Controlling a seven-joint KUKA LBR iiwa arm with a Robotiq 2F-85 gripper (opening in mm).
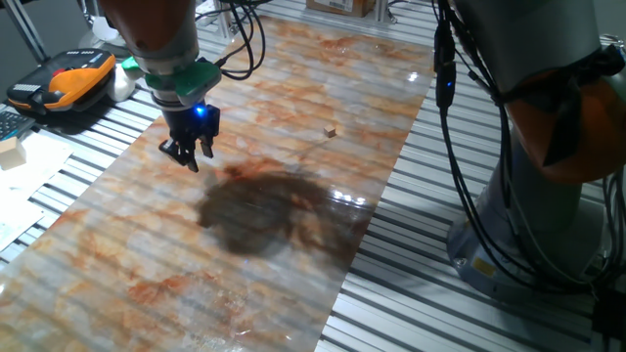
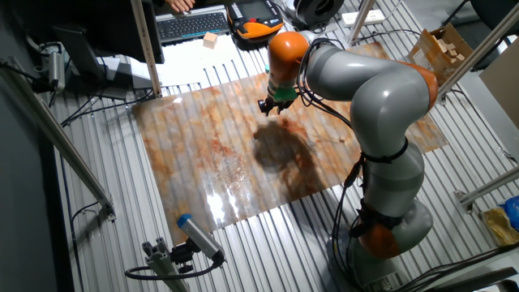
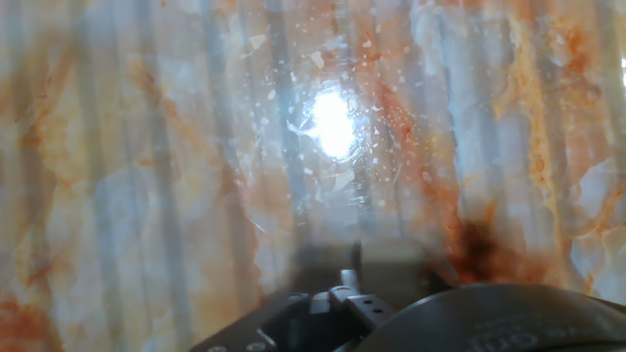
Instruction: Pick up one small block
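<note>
though the hand view is badly blurred, a pale tan box shape low at about 6 o'clock, right at the tips, looks like the small block, apparently being let go there. in the two fixed views it is too small and too hidden to make out. the fingers stand partly open, moving apart, and hang over the desk at the 10 o'clock edge of a dark stain.

i judge plain wood like this to be light, stiff and not fragile. its flat faces are a bit smooth, so the best hold is square on two opposite faces, near the middle. a corner pinch might let it twist out, since it is barely as wide as the tips.

another small cube lies well apart, toward 3 o'clock from the fingers. a bigger wooden block sits off the sheet at 9 o'clock.
</note>
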